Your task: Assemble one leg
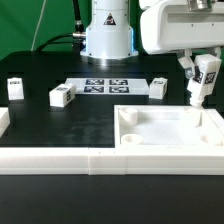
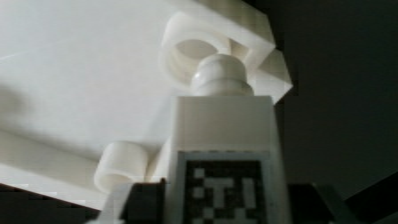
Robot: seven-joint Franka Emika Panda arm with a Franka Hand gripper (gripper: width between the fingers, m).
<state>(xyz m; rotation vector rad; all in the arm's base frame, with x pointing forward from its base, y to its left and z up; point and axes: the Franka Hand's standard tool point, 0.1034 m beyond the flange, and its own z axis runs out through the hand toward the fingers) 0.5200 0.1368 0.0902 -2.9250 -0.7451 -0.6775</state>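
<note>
My gripper (image 1: 200, 80) is shut on a white leg (image 1: 203, 77) with a black-and-white tag and holds it tilted above the far right corner of the large white tray-like part (image 1: 175, 125). In the wrist view the held leg (image 2: 222, 130) fills the middle, its round tip just short of the tray's corner hole (image 2: 192, 47). The dark fingers (image 2: 146, 205) press on both sides of the leg. Three more legs lie on the black table: one at the far left (image 1: 15, 88), one left of centre (image 1: 62, 95), one by the marker board (image 1: 159, 87).
The marker board (image 1: 105, 85) lies flat in front of the arm's base (image 1: 107, 35). A long white wall (image 1: 60, 160) runs across the table, with black table top still in front of it. A white block (image 1: 4, 122) sits at the exterior view's left edge.
</note>
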